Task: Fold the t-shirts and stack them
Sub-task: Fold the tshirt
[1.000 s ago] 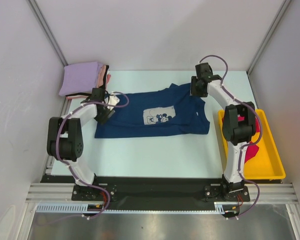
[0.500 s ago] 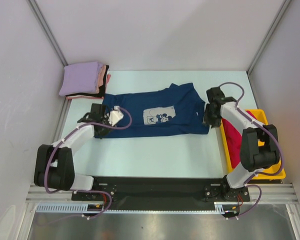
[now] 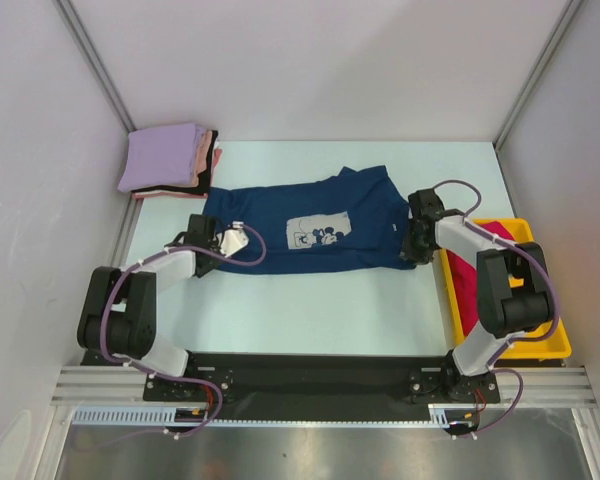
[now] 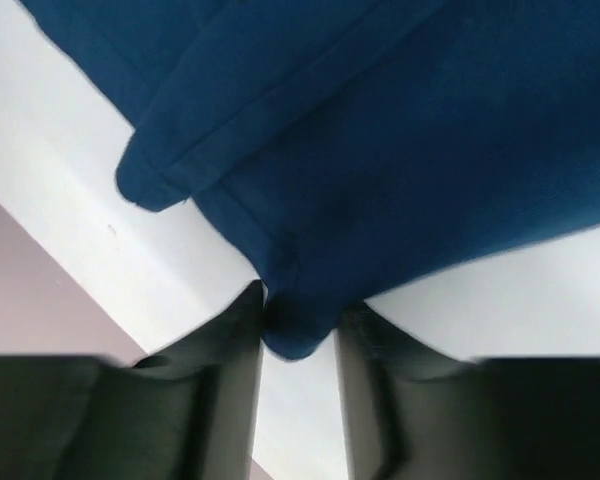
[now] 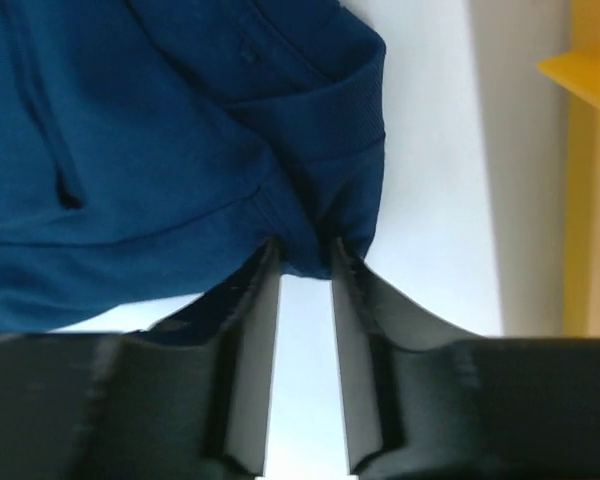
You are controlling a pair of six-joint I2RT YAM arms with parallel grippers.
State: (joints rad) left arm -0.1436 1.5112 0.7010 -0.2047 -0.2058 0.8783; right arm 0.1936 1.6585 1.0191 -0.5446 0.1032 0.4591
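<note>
Pale grey walls box in a mint-white tabletop (image 3: 310, 310), seen from above. On it a navy blue cloth t-shirt (image 3: 280, 250) with a white cartoon print (image 3: 318, 236) lies flat in the middle, its long axis running left to right. It is very close to the stack of folded shirts (image 3: 165, 160), lavender on top, in the far left corner, and just beside the long yellow plastic tray (image 3: 558, 330) at the right, where a crimson cloth (image 3: 496, 232) lies. The left fingers (image 3: 198, 236) sit at the shirt's left end and the right fingers (image 3: 412, 250) at its right end toward the near corner, so each arm is nearest its own end. From the left wrist, a rounded corner of the shirt (image 4: 430, 150) pokes down between the left fingers (image 4: 230, 350), which stand partly apart on either side of it, bare tabletop showing lower in the gap; whether they pinch the cloth I cannot tell. From the right wrist, a hemmed corner of the shirt (image 5: 130, 130) reaches just into the tips of the right fingers (image 5: 252, 330), likewise set narrowly apart over bare tabletop, the tray's yellow edge (image 5: 590, 150) off to one side; a firm grip cannot be confirmed here either. The cloth's ends lie between both pairs of fingers, so once these close the next move likely calls for both ends to rise together, keeping the long edge taut for the fold
</note>
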